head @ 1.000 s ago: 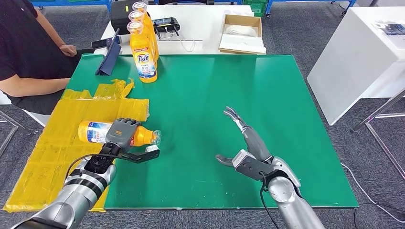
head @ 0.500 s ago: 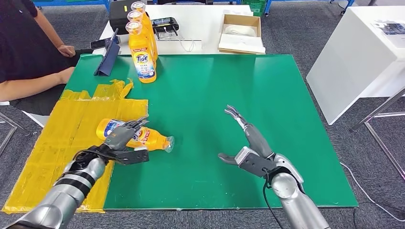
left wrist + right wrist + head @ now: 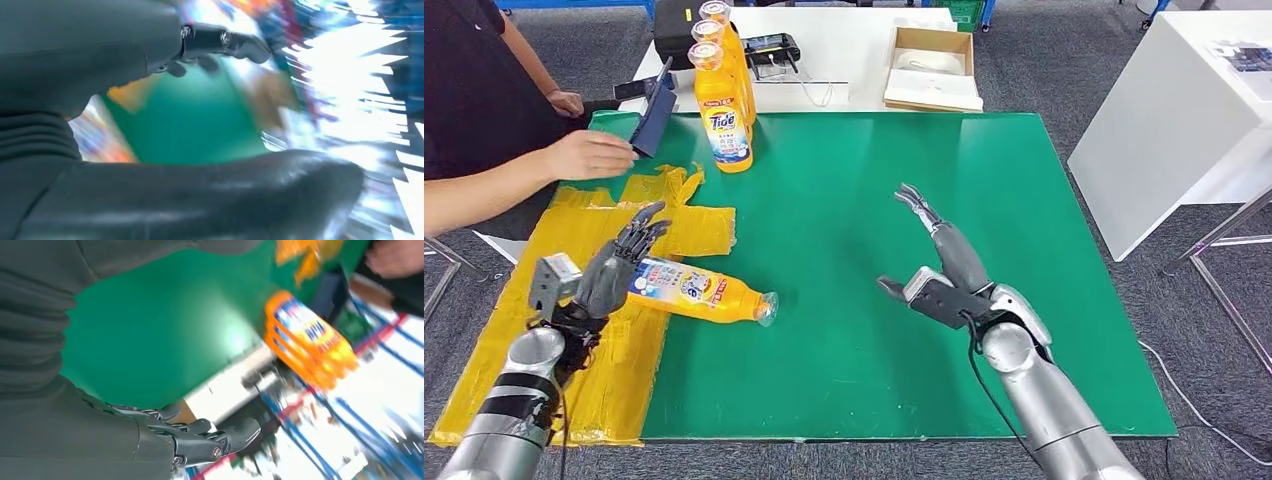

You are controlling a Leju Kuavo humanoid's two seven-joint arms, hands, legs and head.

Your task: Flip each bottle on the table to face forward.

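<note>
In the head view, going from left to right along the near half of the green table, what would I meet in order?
Robot's left hand → orange detergent bottle lying on its side → bare green tabletop → robot's right hand.

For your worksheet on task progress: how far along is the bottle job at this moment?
Done: three upright bottles stand at the far edge, front label showing. In hand: nothing; the left hand is open beside the lying bottle, and the right hand is open. Left: that bottle lies on its side.
</note>
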